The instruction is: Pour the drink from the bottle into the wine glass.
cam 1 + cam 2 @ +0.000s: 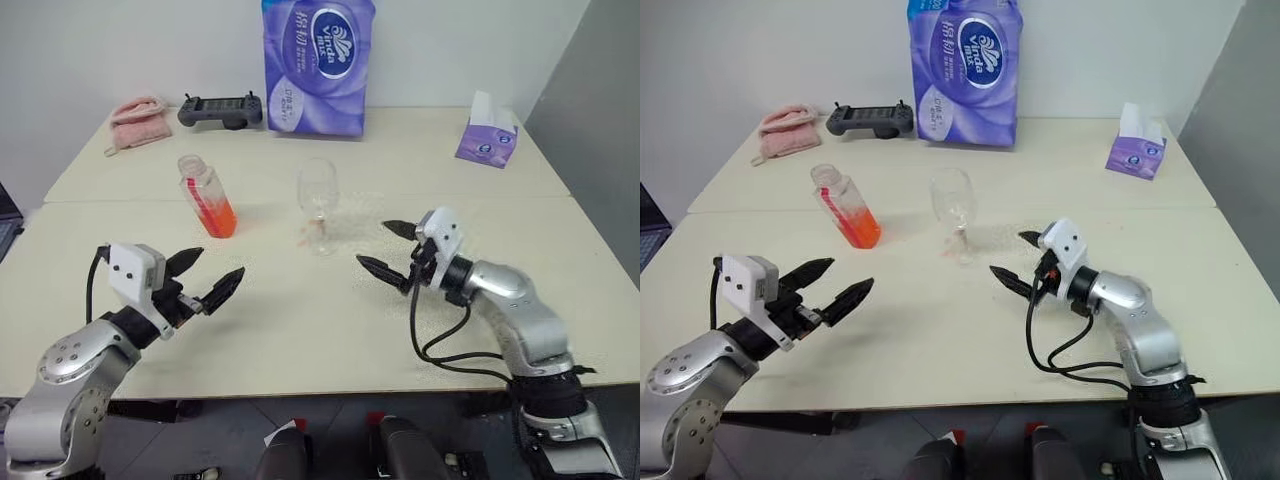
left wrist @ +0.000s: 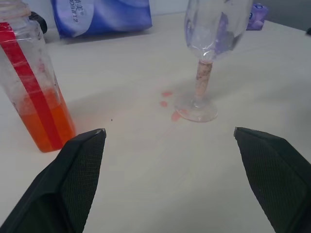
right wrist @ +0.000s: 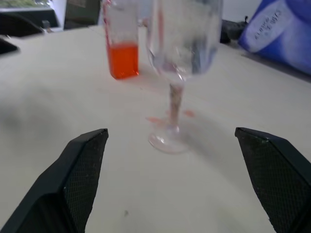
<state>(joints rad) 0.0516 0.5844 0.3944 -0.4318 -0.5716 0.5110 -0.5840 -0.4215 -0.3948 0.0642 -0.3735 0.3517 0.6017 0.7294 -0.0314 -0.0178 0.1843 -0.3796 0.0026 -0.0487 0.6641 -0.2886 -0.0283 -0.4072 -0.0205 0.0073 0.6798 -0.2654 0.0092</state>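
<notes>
Bottle [image 1: 206, 196] stands on table [image 1: 300, 330], no cap on, drink [image 1: 220, 218] only in bottom part. Wine glass [image 1: 318, 205] stands just beside it, looks empty. Few red drops [image 2: 167, 103] on table by glass foot. Left gripper [image 1: 205, 280] wide apart, holds nothing, near bottle. Right gripper [image 1: 388, 250] wide apart too, holds nothing, near glass. Pouring looks not done yet: bottle must be picked up, tipped over glass.

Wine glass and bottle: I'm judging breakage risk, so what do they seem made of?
Wine glass: looks like clear, glossy glass, with a thin stem; clear plastic can't be excluded. Bottle: probably thin clear plastic, slightly cloudy, squarish walls, orange-red drink showing through.
</notes>
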